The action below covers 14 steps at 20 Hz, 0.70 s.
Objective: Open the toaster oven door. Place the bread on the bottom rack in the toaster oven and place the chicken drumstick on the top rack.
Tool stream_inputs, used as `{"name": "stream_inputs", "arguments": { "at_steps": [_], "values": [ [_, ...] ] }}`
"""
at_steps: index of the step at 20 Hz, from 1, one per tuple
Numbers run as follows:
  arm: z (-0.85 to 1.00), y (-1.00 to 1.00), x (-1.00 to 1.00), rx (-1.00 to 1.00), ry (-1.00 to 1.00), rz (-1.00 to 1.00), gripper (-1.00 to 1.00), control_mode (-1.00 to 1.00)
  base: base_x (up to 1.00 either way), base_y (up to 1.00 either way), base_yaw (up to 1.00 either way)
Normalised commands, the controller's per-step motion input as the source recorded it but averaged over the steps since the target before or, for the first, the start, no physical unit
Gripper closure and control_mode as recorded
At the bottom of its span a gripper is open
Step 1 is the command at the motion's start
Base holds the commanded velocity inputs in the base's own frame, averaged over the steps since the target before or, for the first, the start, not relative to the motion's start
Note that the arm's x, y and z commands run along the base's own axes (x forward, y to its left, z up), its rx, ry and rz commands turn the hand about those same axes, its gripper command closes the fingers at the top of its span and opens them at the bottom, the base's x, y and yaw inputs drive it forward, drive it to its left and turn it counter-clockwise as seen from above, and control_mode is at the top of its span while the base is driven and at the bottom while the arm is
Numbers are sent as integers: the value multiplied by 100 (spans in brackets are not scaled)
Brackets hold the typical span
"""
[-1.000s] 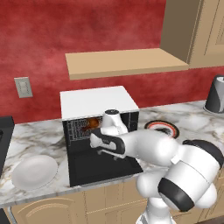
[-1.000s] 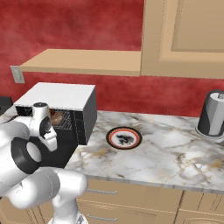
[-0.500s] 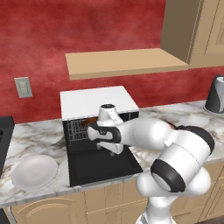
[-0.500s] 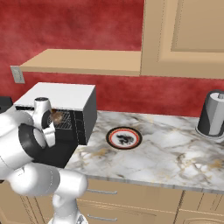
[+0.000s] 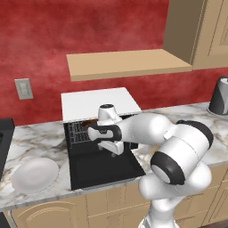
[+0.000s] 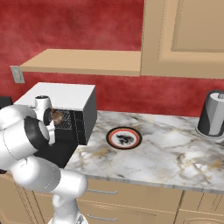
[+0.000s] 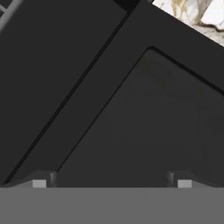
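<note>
Left of centre in the left base view, the toaster oven (image 5: pixel 95 104) sits on the marble desk (image 5: pixel 42 133), against the red wall, its white top bare. Toaster oven door (image 5: pixel 100 162) is dropped flat toward the viewer, a black panel lying level over the desk edge. Rack wires show in the cavity at upper left of the opening; a brownish item (image 6: pixel 57 116) lies on them, too small and too masked by the arm to name. Which rack carries it cannot be told.

Claw (image 5: pixel 111 149) hangs just above the inner face of the door, near the cavity mouth, pointing down. Hand view gives the door window (image 7: pixel 144 127) close up, with both fingertips (image 7: pixel 39 181) wide apart at the lower edge, nothing between them: claw open, empty.

White plate (image 5: pixel 35 174) at lower left of the left base view, bare, just beside the door. Patterned plate (image 6: pixel 124 138) at centre of the right base view; its dark marking cannot be read. Grey paper towel holder (image 6: pixel 212 114) at right edge, cut off. Wall socket (image 5: pixel 23 88) at left.
</note>
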Motion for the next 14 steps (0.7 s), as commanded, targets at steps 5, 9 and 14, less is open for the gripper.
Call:
{"name": "stream_inputs", "arguments": {
  "at_steps": [5, 9, 14],
  "values": [
    [0, 0, 13, 0, 9, -1, -100, -100, 0, 0, 0],
    [6, 3, -12, 0, 6, 0, -100, -100, 0, 0, 0],
    [27, 8, -41, -1, 2, 10, -100, -100, 0, 0, 0]
  ]
}}
